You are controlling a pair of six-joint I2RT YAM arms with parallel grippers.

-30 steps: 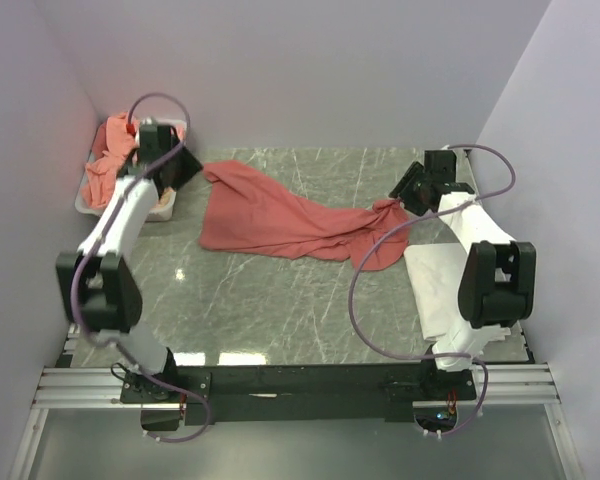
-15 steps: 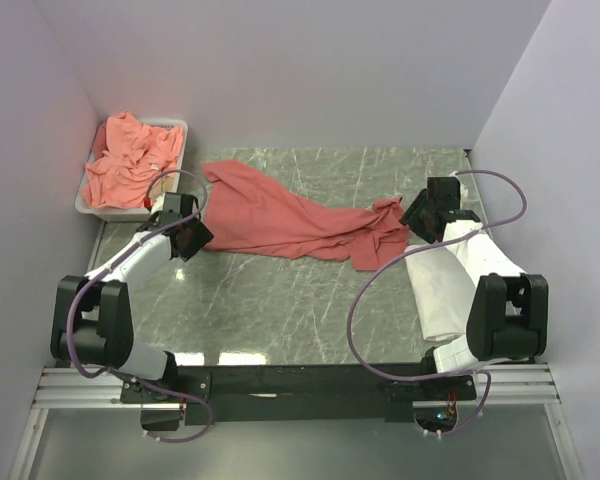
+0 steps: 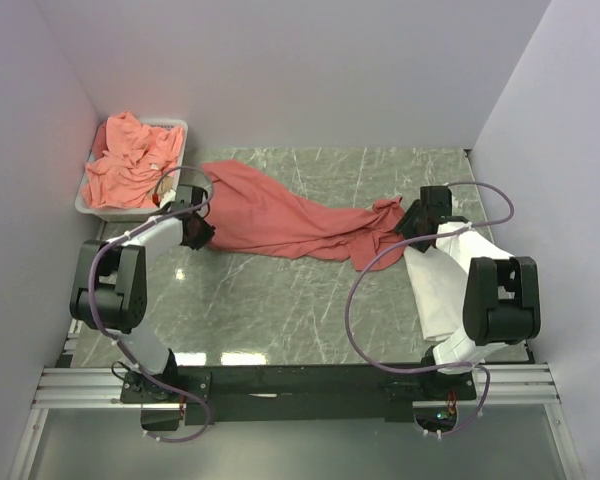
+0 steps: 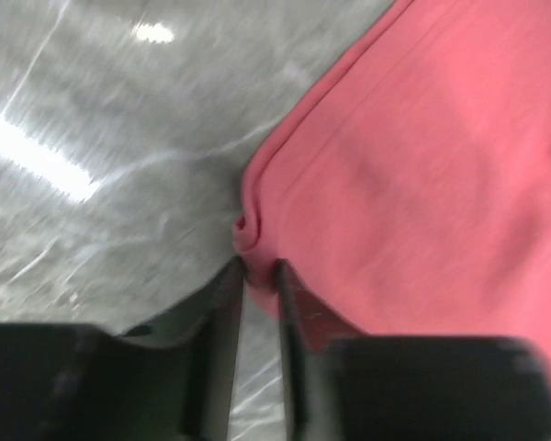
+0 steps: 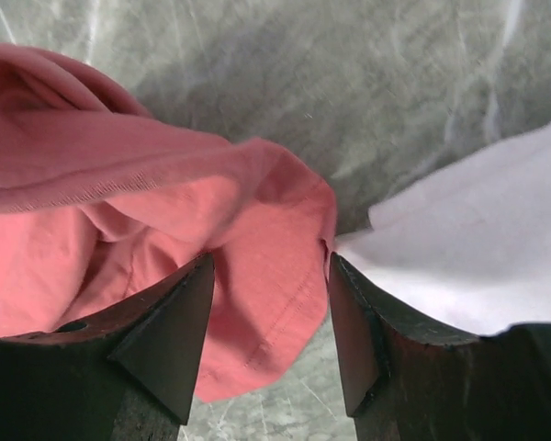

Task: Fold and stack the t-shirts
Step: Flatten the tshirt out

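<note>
Though rumpled, the coral t-shirt (image 3: 280, 215) stretches across the marble table (image 3: 280, 300) between pale walls (image 3: 280, 70); left gripper (image 4: 259, 266) pinched nearly together, right gripper (image 5: 271, 266) spread

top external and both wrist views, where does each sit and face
Top external: above, behind the bases, looking down on the grey marble table; both arms show.
Left wrist: on the left gripper, facing the coral-red cotton t-shirt; fingers show.
Right wrist: on the right gripper, facing the t-shirt's bunched end, the white garment at the right side; fingers show.
All three share the t-shirt.
</note>
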